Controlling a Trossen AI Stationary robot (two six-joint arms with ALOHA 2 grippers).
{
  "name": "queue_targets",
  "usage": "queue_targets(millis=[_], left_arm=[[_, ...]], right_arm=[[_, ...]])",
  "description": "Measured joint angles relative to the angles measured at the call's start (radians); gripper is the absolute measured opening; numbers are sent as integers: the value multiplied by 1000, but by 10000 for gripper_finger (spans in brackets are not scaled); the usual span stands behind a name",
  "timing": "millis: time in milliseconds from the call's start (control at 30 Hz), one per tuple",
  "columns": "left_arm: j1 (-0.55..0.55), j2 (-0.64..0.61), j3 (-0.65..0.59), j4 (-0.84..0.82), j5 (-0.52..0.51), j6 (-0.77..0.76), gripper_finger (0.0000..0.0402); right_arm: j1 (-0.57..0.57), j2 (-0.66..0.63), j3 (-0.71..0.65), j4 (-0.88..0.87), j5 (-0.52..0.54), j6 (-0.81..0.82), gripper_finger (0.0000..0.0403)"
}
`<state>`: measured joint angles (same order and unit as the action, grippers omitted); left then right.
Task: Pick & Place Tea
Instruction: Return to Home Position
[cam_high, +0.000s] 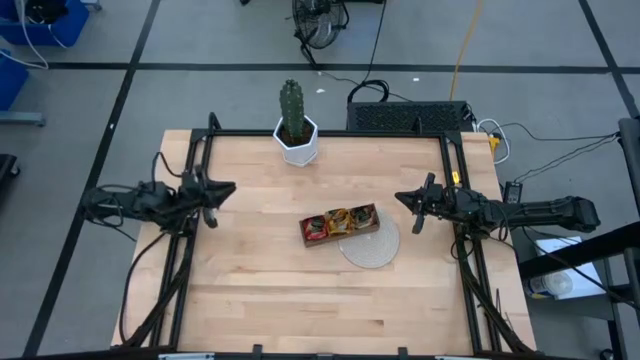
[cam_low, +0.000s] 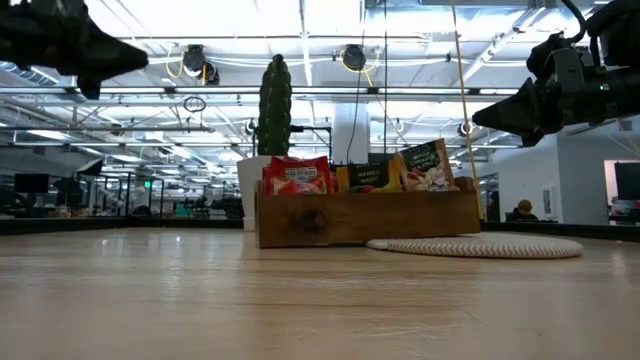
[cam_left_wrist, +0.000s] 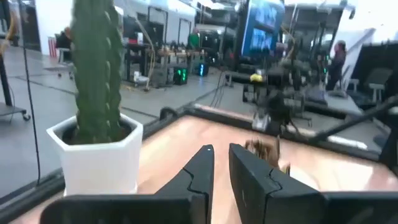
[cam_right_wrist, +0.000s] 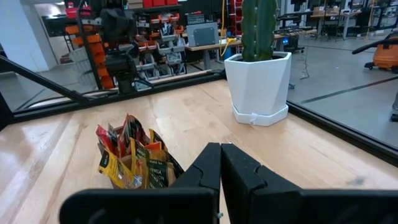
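My right gripper (cam_right_wrist: 221, 150) hung shut, my left gripper (cam_left_wrist: 221, 152) barely parted, both empty. Between them on the tabletop (cam_high: 260, 290), well apart from each, one wooden tray (cam_low: 360, 218) held the tea (cam_high: 338, 222), too packed to count; beyond, one cactus (cam_high: 291, 105).

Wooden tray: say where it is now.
High view: the wooden tray lies near the middle of the table, against the woven mat, below the cactus pot.

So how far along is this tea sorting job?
It looks nearly finished. Done: the sachets stand in the wooden tray, and no loose one shows on the table. In hand: nothing. The left gripper and right gripper are both empty, raised near the table's sides. Left: apparently only parking the arms.
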<state>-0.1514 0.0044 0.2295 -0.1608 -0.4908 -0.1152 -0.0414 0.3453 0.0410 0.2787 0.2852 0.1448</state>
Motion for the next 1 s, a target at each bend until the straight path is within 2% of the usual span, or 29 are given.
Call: queue_targets(millis=[333, 833, 1000], left_arm=[[25, 0, -110, 4, 47, -30, 51], [33, 2, -115, -2, 38, 5, 51], [33, 2, -115, -37, 50, -77, 51]], right_arm=[[0, 0, 0, 0, 0, 0, 0], [0, 0, 0, 0, 0, 0, 0], [0, 0, 0, 0, 0, 0, 0]])
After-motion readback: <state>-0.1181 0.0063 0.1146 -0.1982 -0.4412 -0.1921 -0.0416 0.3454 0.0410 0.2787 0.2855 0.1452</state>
